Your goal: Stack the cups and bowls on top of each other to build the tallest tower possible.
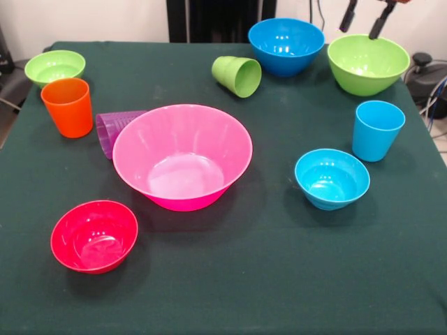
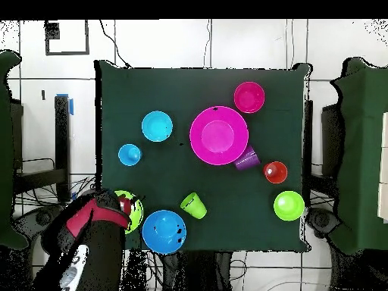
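The large pink bowl [image 1: 181,157] [image 2: 218,135] stands alone mid-table with nothing in it. Around it stand a small red bowl [image 1: 94,235], a small light blue bowl [image 1: 332,178], a small green bowl [image 1: 54,68], a medium blue bowl [image 1: 286,45] and a medium green bowl [image 1: 368,64]. An orange cup [image 1: 68,106] and a light blue cup [image 1: 377,130] are upright. The light green cup [image 1: 237,75] and the purple cup [image 1: 115,129] lie on their sides, the purple one against the pink bowl. My gripper [image 1: 364,17] hangs open and empty above the medium green bowl. No tower stands.
The dark green table [image 1: 279,265] has bare cloth along its front. In the overhead view my arm [image 2: 95,227] covers part of the medium green bowl [image 2: 130,212] at the table's corner. Cables and a black stand lie off the table's right edge.
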Action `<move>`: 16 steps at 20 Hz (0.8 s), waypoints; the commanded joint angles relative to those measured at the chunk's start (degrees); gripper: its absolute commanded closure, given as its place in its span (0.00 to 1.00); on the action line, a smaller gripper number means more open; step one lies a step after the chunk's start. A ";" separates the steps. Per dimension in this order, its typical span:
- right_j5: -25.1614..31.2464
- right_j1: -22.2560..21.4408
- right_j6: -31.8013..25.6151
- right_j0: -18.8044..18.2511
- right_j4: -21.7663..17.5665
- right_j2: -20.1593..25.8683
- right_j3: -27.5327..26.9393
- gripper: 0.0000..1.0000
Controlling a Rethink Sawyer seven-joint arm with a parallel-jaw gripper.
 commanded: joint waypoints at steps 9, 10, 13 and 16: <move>-1.43 11.24 0.27 2.88 -11.46 -2.68 -14.05 0.00; -1.76 12.06 0.11 2.70 -11.80 -2.61 -14.89 0.00; -2.95 14.48 0.39 2.42 -12.28 -2.49 -16.72 0.00; -3.00 15.46 -0.32 1.55 -11.85 -1.74 -17.90 0.00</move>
